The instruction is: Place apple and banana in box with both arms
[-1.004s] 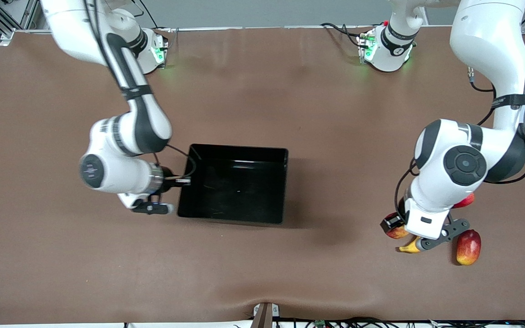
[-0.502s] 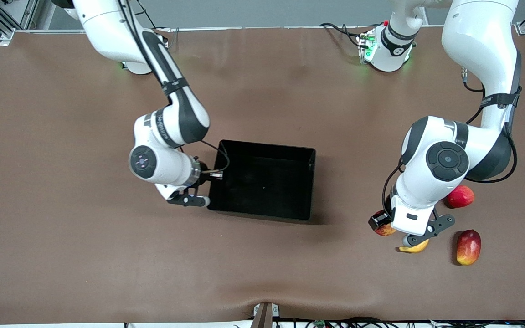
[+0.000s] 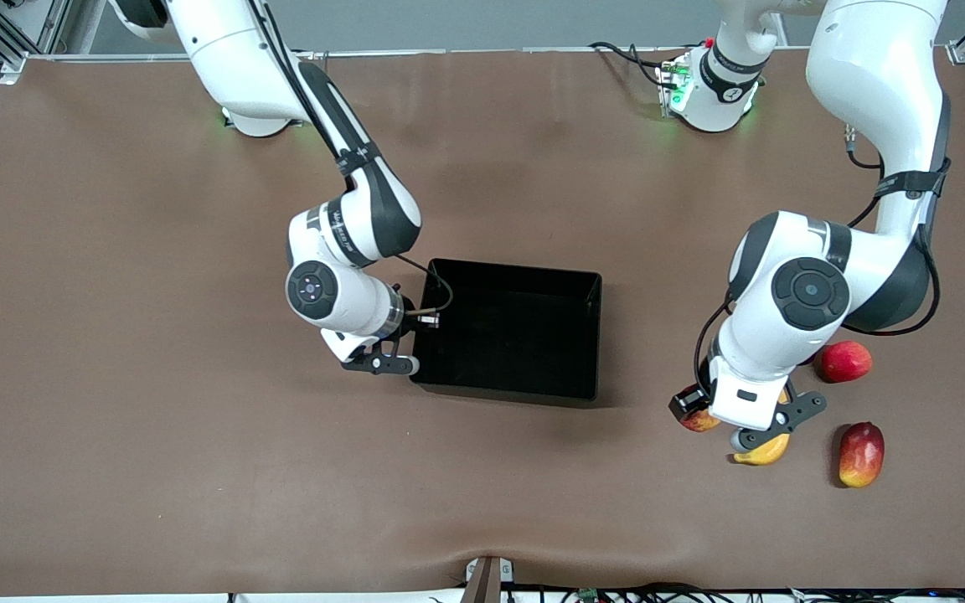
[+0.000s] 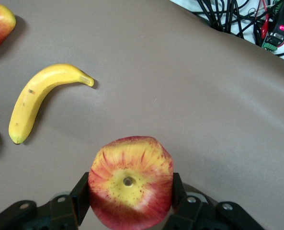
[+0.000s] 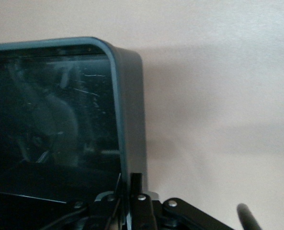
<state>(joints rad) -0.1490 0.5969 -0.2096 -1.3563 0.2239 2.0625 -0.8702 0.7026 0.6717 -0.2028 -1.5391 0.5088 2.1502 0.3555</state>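
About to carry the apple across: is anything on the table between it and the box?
Nothing visible. The left gripper holds the apple; bare table runs to the box, whose wall the right gripper clamps.

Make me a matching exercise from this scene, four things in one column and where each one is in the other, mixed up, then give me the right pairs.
Things
1. apple
2. banana
3. box
4. mango-like fruit

Places
A. wall pinched by the right gripper
B. lying free on the table, beside the held fruit
C. between the left gripper's fingers
D. on the table at the left arm's end, nearest the front camera

Pairs: 1-C, 2-B, 3-A, 4-D
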